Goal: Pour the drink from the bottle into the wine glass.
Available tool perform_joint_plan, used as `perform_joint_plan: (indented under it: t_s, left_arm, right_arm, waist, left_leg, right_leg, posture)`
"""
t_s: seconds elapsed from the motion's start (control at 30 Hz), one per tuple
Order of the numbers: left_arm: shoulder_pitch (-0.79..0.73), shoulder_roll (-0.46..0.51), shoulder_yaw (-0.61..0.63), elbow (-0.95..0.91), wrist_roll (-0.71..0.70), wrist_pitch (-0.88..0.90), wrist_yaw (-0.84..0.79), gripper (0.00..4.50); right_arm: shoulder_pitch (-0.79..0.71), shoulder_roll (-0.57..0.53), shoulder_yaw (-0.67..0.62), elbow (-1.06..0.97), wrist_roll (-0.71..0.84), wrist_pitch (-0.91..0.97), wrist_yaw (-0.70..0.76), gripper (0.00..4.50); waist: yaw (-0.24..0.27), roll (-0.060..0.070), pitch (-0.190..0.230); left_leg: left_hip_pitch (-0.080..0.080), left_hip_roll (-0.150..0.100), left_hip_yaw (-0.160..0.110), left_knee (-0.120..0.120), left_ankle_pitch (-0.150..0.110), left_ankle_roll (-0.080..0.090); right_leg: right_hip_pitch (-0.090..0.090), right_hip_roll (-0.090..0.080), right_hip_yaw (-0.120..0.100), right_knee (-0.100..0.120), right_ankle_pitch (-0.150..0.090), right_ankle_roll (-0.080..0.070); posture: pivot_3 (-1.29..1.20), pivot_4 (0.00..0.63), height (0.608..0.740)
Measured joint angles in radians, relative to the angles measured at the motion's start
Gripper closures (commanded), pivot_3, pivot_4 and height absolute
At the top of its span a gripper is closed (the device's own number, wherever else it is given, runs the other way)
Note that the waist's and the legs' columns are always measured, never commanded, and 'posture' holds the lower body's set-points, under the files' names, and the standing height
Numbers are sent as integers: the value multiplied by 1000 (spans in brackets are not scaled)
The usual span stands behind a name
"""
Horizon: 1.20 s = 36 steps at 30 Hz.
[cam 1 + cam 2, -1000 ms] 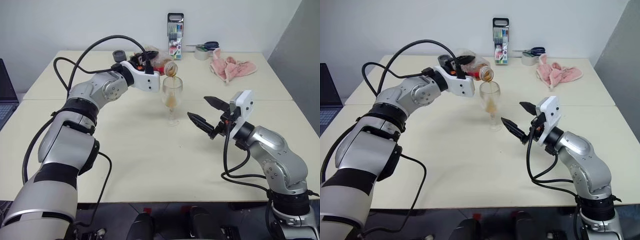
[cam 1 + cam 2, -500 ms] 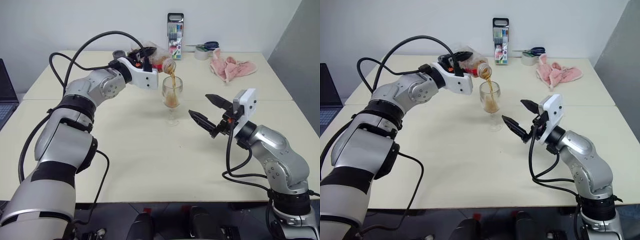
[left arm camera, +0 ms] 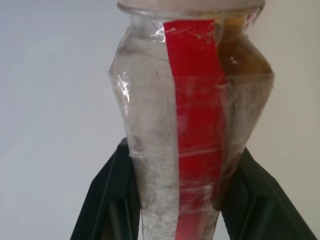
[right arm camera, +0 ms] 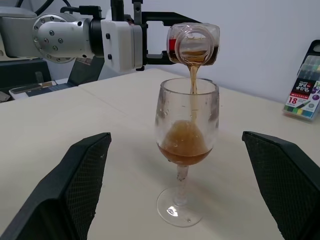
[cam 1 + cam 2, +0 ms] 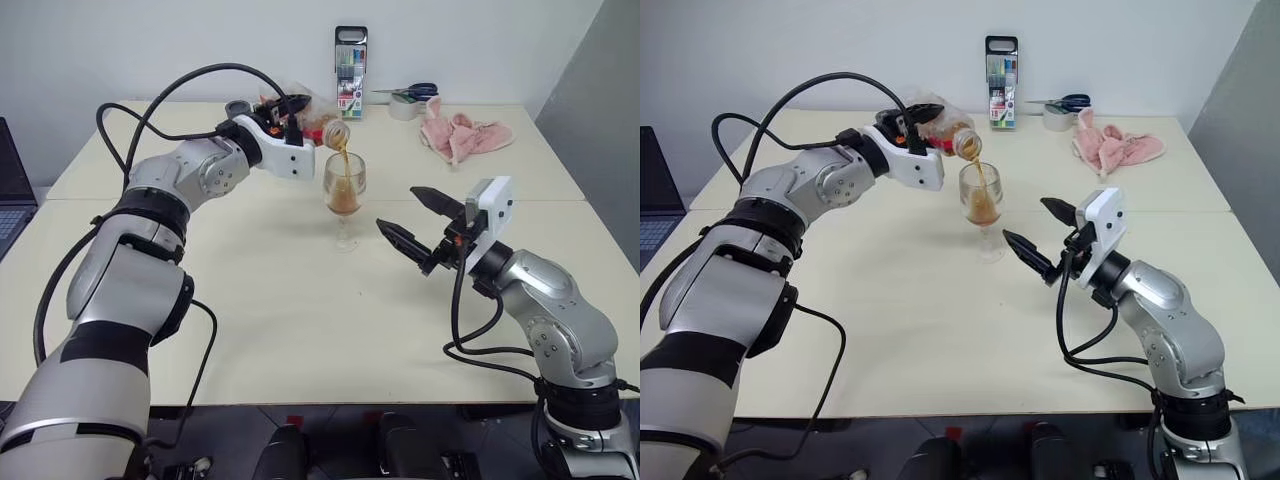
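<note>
Pouring drink (image 4: 182,145) into wine glass (image 4: 186,125) | left gripper (image 5: 925,122) clamps tilted bottle (image 5: 950,135), mouth above rim: hold tilt steady | right gripper (image 5: 1040,238) released beside glass

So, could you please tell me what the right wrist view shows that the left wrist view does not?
Right wrist only: the glass standing on the table, the drink streaming from the bottle's mouth into it, the open right gripper on either side, and a pen case.

Left wrist only: the red label close up, with the left gripper shut on the body.

Both: the bottle.
</note>
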<state>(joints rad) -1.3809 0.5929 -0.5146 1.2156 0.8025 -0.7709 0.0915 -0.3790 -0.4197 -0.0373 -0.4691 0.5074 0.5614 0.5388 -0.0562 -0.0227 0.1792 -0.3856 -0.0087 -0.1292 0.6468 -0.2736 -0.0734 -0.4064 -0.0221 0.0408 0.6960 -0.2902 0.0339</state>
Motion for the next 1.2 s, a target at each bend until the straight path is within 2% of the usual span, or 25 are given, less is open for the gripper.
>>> perform_joint_plan:
  t_s: [1.2]
  left_arm:
    - [-13,9,-29,9,5,1,30,2827]
  right_arm:
    - [5,4,5,0,-5,-7,1,0]
  waist:
    - [0,0,0]
  left_leg:
    - [0,0,0,0,0,0]
  right_leg:
    - [0,0,0,0,0,0]
  posture:
    - [0,150,740]
